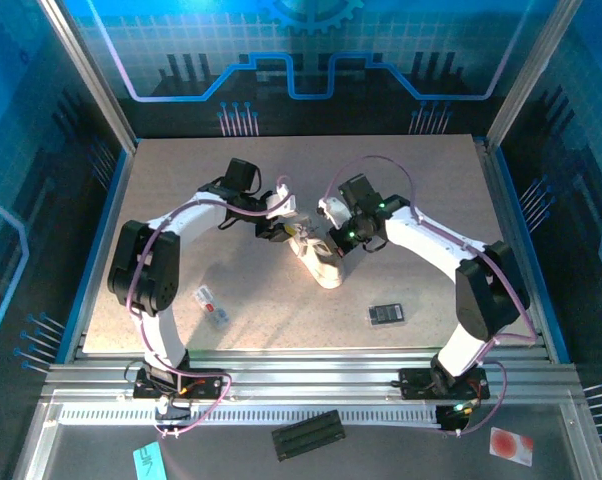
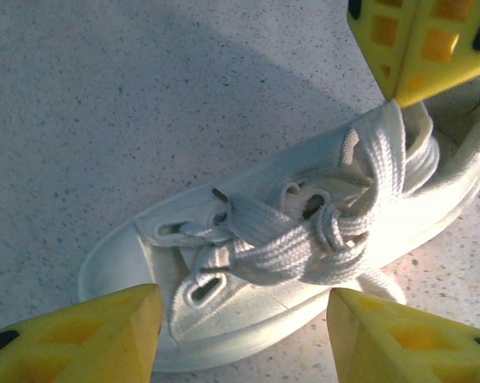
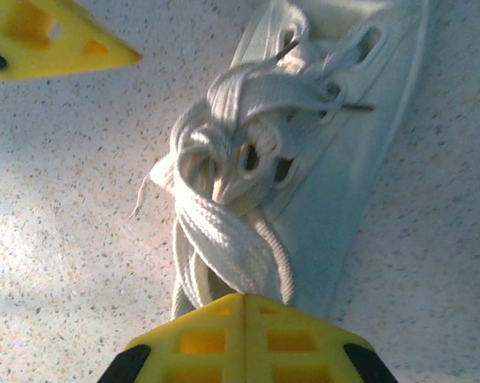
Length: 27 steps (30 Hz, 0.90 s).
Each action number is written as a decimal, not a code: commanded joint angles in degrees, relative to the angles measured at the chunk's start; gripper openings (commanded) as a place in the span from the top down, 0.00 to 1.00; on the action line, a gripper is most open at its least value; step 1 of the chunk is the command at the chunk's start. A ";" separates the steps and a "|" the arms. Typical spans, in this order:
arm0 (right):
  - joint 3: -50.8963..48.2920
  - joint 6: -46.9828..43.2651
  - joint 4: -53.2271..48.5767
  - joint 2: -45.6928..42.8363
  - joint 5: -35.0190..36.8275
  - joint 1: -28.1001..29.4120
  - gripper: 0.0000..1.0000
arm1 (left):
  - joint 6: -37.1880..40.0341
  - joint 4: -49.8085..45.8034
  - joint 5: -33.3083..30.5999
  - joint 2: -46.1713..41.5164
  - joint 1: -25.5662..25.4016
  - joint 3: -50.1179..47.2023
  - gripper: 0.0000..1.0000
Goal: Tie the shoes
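Note:
A small cream sneaker, the shoes (image 1: 321, 264), lies on the speckled table, its pale laces bunched in a loose knot (image 2: 336, 227). My left gripper (image 2: 244, 299) is open, one yellow finger on each side of the shoe's toe end (image 2: 224, 319), touching nothing. My right gripper (image 3: 245, 297) is shut on a flat lace loop (image 3: 232, 239) that runs from the knot (image 3: 224, 163) straight into its fingertips. In the left wrist view the right gripper (image 2: 397, 97) pinches that lace above the shoe. In the top view both grippers, left (image 1: 281, 222) and right (image 1: 337, 240), meet over the shoe.
A small black rectangular device (image 1: 385, 313) lies right of the shoe, and a white-and-red packet (image 1: 212, 306) lies near the left arm's base. A black block (image 1: 308, 434) sits on the metal rails at the near edge. Open table lies behind the arms.

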 commanded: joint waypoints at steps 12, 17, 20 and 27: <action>17.80 -8.47 -9.18 12.13 4.17 -6.40 0.98 | 10.01 -2.41 -3.13 6.59 -3.82 3.14 0.44; 18.23 -8.49 -8.02 13.57 2.60 -7.01 0.98 | 9.07 -1.88 -3.73 5.51 -3.83 1.76 0.61; 16.37 -7.97 -6.28 12.83 1.53 -7.14 0.97 | 7.99 -1.51 -4.12 4.39 -3.83 0.90 0.82; 12.12 -7.52 -3.53 10.54 0.59 -7.28 0.97 | 5.69 0.43 -5.66 1.02 -3.79 -2.94 1.00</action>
